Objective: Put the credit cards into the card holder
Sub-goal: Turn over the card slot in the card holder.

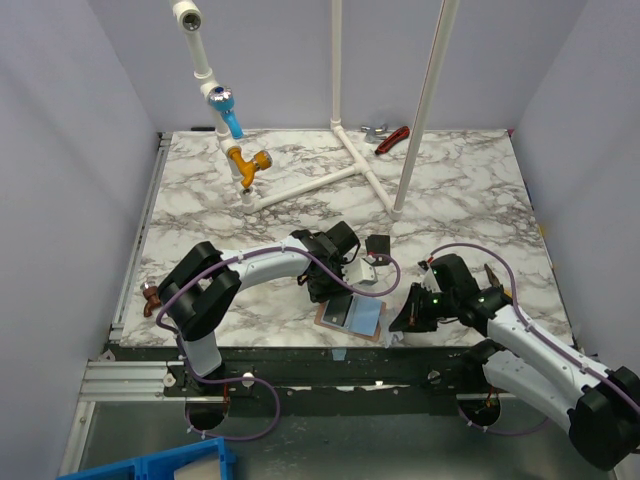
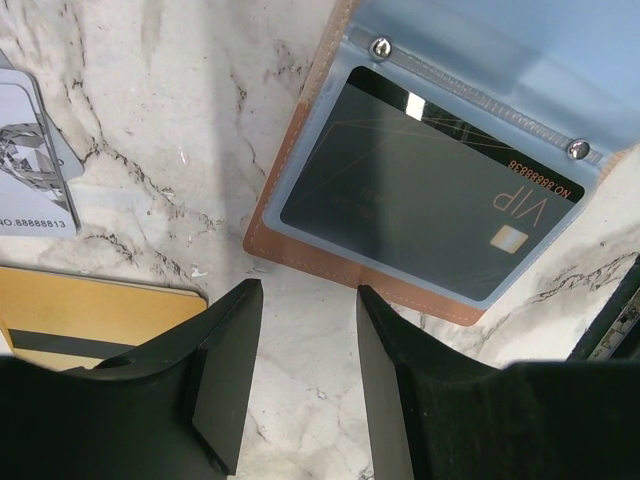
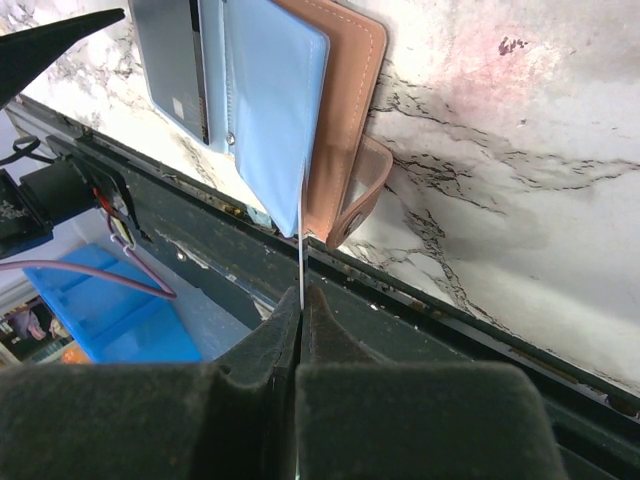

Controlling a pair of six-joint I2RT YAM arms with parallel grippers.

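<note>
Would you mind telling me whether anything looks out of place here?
The card holder lies askew at the table's near edge, its blue sleeve just short of the dark rail; the right tool is shut on a thin sheet seen edge-on.

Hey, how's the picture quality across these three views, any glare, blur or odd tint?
Top external: even soft light, sharp, only faint shadows. Left wrist: small glare patch on the card holder sleeve over the black card; left hand nearly black, detail lost. Right wrist: right hand close and blurred, pinkish tint on the table upper right.
</note>
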